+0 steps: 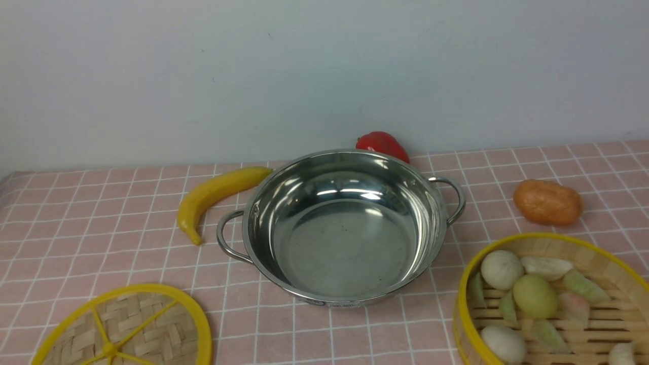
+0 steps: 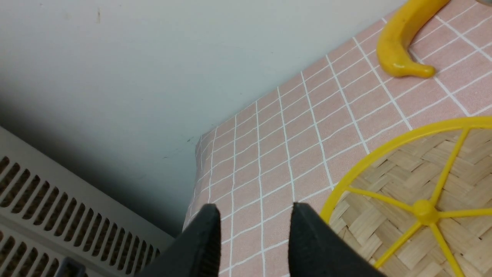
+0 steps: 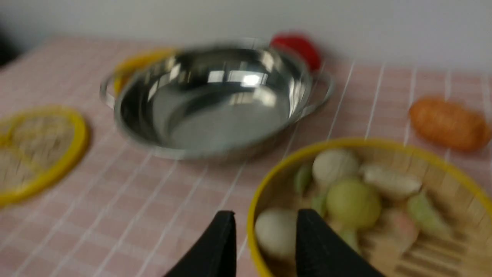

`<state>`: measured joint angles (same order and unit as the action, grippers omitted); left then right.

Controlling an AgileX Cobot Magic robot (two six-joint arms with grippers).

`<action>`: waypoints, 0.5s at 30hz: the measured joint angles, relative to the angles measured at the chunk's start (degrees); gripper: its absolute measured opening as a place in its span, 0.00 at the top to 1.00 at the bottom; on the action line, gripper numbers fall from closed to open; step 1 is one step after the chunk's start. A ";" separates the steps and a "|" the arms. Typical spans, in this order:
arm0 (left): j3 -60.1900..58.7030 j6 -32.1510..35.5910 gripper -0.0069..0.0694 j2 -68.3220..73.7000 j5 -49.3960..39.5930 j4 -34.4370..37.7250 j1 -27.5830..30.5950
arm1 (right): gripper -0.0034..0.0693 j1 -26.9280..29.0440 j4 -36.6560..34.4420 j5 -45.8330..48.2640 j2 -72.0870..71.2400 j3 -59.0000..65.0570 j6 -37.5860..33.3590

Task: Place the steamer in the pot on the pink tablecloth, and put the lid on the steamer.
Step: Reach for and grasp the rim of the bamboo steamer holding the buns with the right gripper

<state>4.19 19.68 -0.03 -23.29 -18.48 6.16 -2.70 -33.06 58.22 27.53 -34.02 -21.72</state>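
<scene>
Pot point(image 1: 345, 253) sits dead centre, bare inside, ready for the steamer point(image 1: 471, 324), waiting lower right, loaded with dumplings! Lid point(image 1: 147, 324) lower left, likely kept aside for last. Both grippers, left point(image 2: 254, 215) and right point(image 3: 265, 219), gape partway, nothing held. Banana point(image 1: 213, 195) and red pepper point(image 1: 381, 144) crowd the pot.

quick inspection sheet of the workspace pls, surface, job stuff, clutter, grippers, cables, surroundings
surface: pink cloth, white grid lines
pot: upright, empty, mid-cloth
steamer: right of pot, food inside
lid: flat, left of pot, off steamer
clutter: banana, red item behind pot, brown item behind steamer
left gripper: open, holding nothing
right gripper: open, holding nothing
cables: nothing seen
surroundings: plain wall behind; slotted panel beyond cloth
</scene>
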 joint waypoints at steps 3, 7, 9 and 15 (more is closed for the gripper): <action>0.00 0.00 0.59 0.00 0.00 0.00 0.00 | 0.62 0.00 0.36 10.10 10.88 -4.68 -3.80; 0.00 0.00 0.59 0.00 0.00 0.00 0.00 | 0.62 -0.20 0.40 11.47 22.02 -9.10 -15.40; 0.00 0.00 0.59 0.00 0.00 0.00 0.00 | 0.62 -1.89 1.13 11.41 25.14 -9.95 -18.73; 0.00 0.00 0.59 0.00 0.00 0.00 0.00 | 0.62 -13.80 14.43 11.90 31.58 -10.14 -19.02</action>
<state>4.19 19.68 -0.03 -23.29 -18.48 6.16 -16.50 -18.63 70.12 59.11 -44.15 -40.74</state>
